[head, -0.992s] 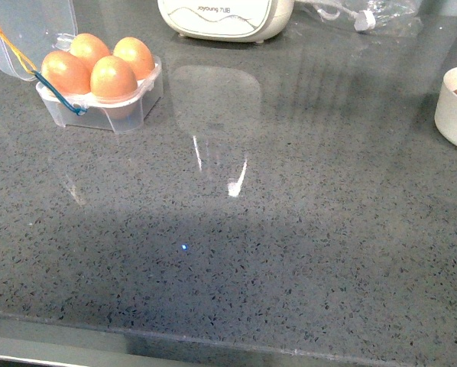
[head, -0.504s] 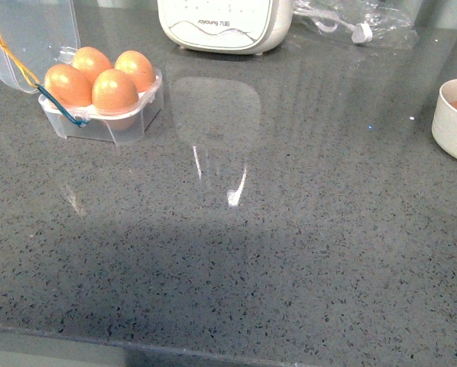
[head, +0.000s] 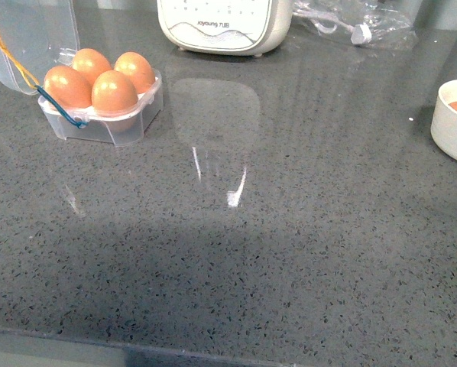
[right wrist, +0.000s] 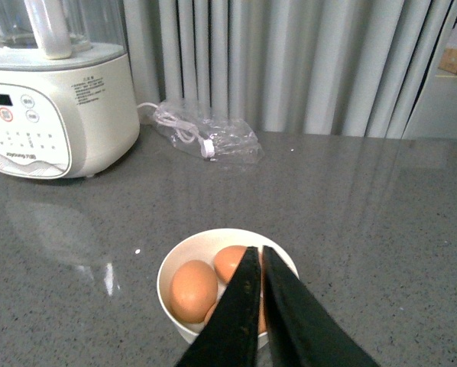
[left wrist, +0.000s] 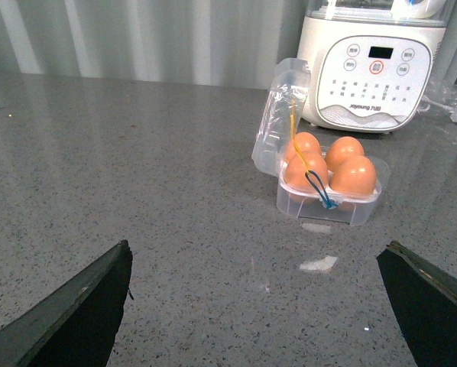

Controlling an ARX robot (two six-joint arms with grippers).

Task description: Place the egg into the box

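Observation:
The clear egg box point(head: 106, 115) stands at the far left of the grey counter, its lid point(head: 30, 34) hinged open and its cells filled with brown eggs point(head: 114, 90). It also shows in the left wrist view point(left wrist: 332, 191). My left gripper point(left wrist: 257, 246) is open and empty, low over bare counter, well short of the box. A white bowl point(head: 450, 130) at the right edge holds brown eggs point(right wrist: 192, 290). My right gripper point(right wrist: 255, 251) is shut and empty, its tips above the bowl point(right wrist: 171, 264). Neither gripper shows in the front view.
A white kitchen appliance point(head: 221, 27) stands at the back of the counter, just right of the box. A clear plastic bag with a cable point(head: 358, 23) lies at the back right. The counter's front edge point(head: 213, 353) runs along the bottom. A grey curtain hangs behind.
The front view has shifted a little, so the box, appliance and bowl sit slightly lower in the picture. Nothing on the counter has moved.

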